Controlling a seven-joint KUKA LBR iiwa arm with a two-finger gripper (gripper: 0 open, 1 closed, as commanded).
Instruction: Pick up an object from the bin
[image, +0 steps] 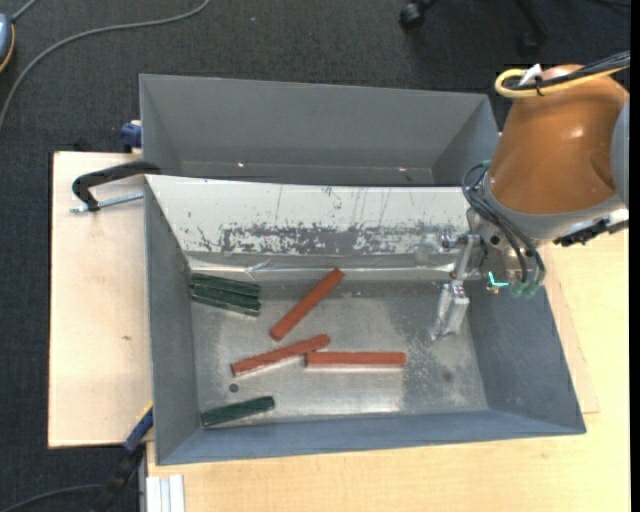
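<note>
Red sticks (355, 359) ctr, green bars (225, 293) L edge

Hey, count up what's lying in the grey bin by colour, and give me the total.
Red-brown sticks: 3
Dark green sticks: 3, taking the pair on the left as two lying side by side
Total: 6

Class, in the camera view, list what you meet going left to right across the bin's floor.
Dark green flat bars at back left, another at front left, gently slanted red stick, more steeply slanted red stick, level red stick, gripper.
</note>
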